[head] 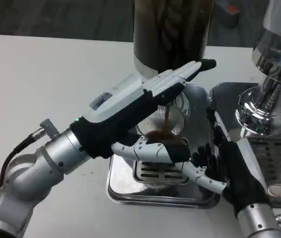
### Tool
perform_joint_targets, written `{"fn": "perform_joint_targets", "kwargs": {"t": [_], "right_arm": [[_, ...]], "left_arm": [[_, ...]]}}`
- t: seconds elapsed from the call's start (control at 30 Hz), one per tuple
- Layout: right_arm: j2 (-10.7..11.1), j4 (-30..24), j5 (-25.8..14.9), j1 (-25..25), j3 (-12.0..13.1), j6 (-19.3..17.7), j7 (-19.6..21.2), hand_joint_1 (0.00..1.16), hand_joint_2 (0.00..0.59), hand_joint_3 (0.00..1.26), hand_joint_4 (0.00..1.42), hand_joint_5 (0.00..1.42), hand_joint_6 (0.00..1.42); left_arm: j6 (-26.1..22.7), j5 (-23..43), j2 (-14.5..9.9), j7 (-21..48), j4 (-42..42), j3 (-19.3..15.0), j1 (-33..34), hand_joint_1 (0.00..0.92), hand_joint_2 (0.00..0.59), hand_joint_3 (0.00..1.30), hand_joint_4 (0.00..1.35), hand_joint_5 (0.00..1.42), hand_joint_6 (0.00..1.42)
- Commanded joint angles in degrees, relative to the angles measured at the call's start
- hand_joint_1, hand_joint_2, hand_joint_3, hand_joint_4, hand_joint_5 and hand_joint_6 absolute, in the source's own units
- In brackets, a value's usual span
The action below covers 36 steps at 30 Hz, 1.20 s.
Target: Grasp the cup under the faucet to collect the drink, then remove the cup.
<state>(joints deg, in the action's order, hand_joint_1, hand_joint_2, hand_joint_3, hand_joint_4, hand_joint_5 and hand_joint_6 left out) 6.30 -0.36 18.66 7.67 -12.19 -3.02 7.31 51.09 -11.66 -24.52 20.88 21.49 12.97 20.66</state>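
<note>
From the lower left of the frame the left hand point(140, 106) reaches toward the centre, its fingers stretched up against the dark cylindrical drink dispenser point(173, 32), pressing there. Below them, at the centre, the clear ribbed plastic cup point(168, 121) stands on the shiny metal drip tray point(125, 191), a brown stream of drink point(167, 119) falling into it. The right hand point(220, 158) comes from the lower right, its fingers open beside the cup. At the right edge stands a chrome faucet fitting point(264, 106) over a second slotted metal tray point(274, 158).
</note>
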Motion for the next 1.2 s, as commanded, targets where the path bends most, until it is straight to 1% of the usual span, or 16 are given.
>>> {"fn": "perform_joint_targets", "kwargs": {"t": [0.03,0.17,0.3,0.43,0.5,0.63,0.7,0.9,1.13,1.2], "right_arm": [[-0.67,1.88,-0.87,-1.04,0.41,-1.91,-0.13,0.7,0.17,0.0,0.0,0.0,0.06],[-1.06,2.83,-1.23,-1.2,0.57,-2.65,-0.2,0.7,0.168,0.0,0.0,0.0,0.07],[-1.37,3.42,-1.47,-1.12,0.79,-3.46,-0.09,0.7,0.171,0.0,0.0,0.0,0.07],[-1.44,3.92,-1.86,-1.3,0.97,-3.93,-0.22,0.7,0.18,0.0,0.0,0.0,0.09],[-1.55,4.18,-2.1,-1.42,1.15,-4.19,-0.08,0.69,0.181,0.0,0.0,0.0,0.09],[-1.69,4.9,-2.59,-1.88,1.61,-4.98,0.16,0.69,0.182,0.0,0.0,0.0,0.09],[-1.78,5.54,-2.72,-2.38,1.55,-5.23,-0.03,0.69,0.182,0.0,0.0,0.0,0.09],[-2.06,6.91,-2.7,-3.35,1.26,-5.98,-0.37,0.69,0.182,0.0,0.0,0.0,0.09],[-2.16,7.46,-2.86,-4.46,0.97,-6.48,-1.13,0.69,0.182,0.0,0.0,0.0,0.1],[-2.27,7.27,-2.86,-4.53,0.81,-6.57,-1.25,0.69,0.182,0.0,0.0,0.0,0.1]], "left_arm": [[0.42,-2.01,-0.21,1.32,0.94,1.76,0.04,0.0,0.106,0.0,0.0,0.05,0.04],[0.19,-1.99,-0.2,0.81,0.98,1.22,0.17,0.0,0.107,0.0,0.0,0.05,0.04],[-0.31,-1.93,-0.38,-0.56,1.16,-0.02,0.17,0.0,0.112,0.0,0.0,0.05,0.04],[-0.53,-2.07,-1.14,-2.5,1.12,-2.11,0.14,0.0,0.115,0.0,0.0,0.04,0.04],[-0.7,-2.29,-1.67,-4.46,0.15,-4.26,-0.63,0.0,0.116,0.0,0.0,0.04,0.04],[-1.35,-3.06,-2.44,-6.76,-0.86,-7.03,-1.74,0.0,0.12,0.0,0.0,0.04,0.03],[-1.82,-3.11,-3.22,-7.99,-1.45,-8.93,-3.14,0.0,0.122,0.0,0.0,0.04,0.03],[-2.28,-2.78,-4.5,-10.24,-3.03,-13.02,-8.13,0.0,0.124,0.0,0.0,0.04,0.03],[-2.98,-4.77,-5.68,-12.53,-1.61,-15.13,-13.61,0.0,0.122,0.0,0.0,0.05,0.02],[-3.91,-5.91,-6.02,-13.72,-0.74,-15.82,-15.4,0.0,0.117,0.0,0.0,0.04,0.02]]}}
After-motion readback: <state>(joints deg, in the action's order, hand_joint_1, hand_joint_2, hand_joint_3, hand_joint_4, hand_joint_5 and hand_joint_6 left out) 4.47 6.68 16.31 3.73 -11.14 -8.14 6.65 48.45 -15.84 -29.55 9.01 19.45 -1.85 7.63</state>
